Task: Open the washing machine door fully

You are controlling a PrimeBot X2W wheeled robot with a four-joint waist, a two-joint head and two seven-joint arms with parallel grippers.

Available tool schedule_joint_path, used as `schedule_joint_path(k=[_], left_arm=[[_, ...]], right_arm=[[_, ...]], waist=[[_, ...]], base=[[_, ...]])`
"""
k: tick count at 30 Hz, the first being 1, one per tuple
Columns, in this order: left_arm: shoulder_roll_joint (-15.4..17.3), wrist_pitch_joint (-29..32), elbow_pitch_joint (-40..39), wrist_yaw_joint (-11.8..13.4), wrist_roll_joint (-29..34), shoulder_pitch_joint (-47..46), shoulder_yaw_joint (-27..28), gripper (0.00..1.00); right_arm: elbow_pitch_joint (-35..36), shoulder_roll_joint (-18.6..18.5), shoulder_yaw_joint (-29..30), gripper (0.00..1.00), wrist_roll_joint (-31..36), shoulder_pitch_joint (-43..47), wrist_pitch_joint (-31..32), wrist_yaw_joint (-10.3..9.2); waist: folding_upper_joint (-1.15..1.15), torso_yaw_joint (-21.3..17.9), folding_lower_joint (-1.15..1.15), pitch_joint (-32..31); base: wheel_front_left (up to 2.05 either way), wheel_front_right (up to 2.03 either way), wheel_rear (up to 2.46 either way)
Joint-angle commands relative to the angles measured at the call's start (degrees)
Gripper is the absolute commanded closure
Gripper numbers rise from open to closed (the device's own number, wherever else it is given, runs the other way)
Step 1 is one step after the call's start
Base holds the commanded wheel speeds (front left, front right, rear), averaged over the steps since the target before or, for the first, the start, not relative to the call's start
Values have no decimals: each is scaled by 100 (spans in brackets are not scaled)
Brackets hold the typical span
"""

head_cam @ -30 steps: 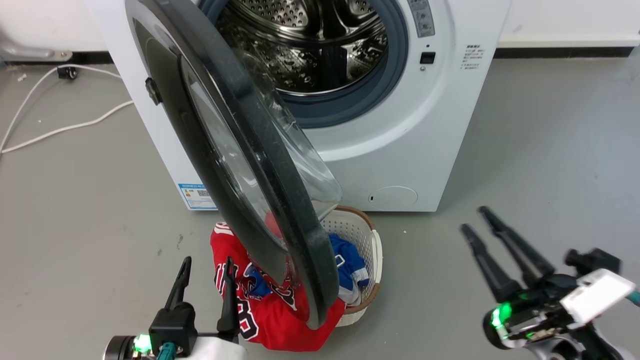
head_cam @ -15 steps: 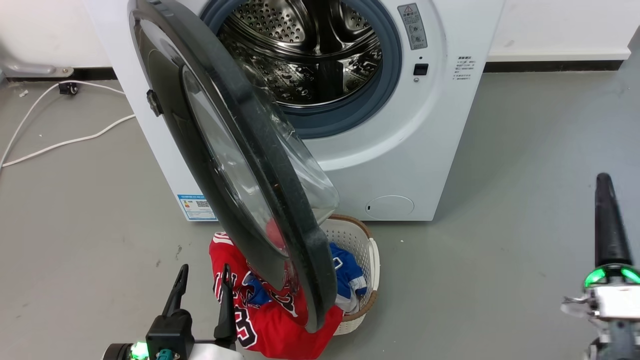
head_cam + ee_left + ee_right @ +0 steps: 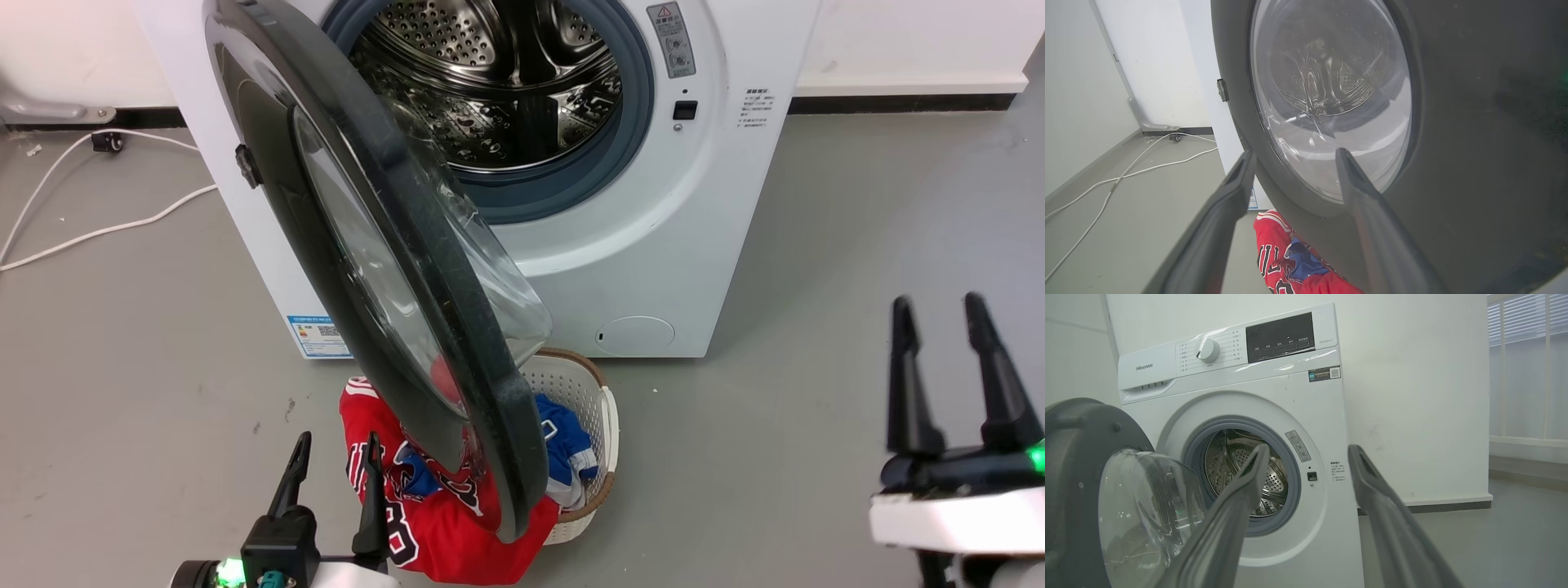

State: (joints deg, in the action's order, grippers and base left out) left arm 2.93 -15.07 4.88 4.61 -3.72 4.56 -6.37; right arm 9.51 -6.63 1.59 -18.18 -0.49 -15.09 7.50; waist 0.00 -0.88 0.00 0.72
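Door (image 3: 433,278) stands ajar just beside the spread left tool (image 3: 339,439).

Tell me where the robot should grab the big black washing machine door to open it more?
On the washing machine door, probably the black rim at its free end, nearest the robot. The door stands edge-on to the robot, so the left gripper could come straight forward, jaws open, one on each face. The glass bowl bulges, too round to pinch.
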Motion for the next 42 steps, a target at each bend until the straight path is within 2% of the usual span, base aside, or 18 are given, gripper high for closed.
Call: schedule_joint_path(k=[1, 6, 11, 24, 42], left_arm=[[-7, -16, -10, 33, -10, 16, 1, 0], [-8, -15, -8, 35, 1, -8, -11, 0], [-8, -16, -11, 35, 18, -7, -10, 0], [-7, -16, -76, 42, 51, 71, 4, 0], [-7, -16, -113, 104, 70, 102, 21, 0]], right_arm=[[-35, 38, -15, 0, 425, 140, -7, -1], [-319, 210, -63, 0, 1295, 362, -9, -1], [-763, 332, -115, 0, 1486, 552, -10, -1], [-895, 383, -161, 0, 1136, 841, -11, -1], [-943, 385, -234, 0, 1012, 860, -10, -1]], waist=[[0, 9, 0, 6], [0, 27, 0, 4], [0, 37, 0, -10], [0, 50, 0, -65], [0, 39, 0, -112]], base=[[0, 0, 0], [0, 0, 0], [0, 0, 0], [0, 0, 0], [0, 0, 0]])
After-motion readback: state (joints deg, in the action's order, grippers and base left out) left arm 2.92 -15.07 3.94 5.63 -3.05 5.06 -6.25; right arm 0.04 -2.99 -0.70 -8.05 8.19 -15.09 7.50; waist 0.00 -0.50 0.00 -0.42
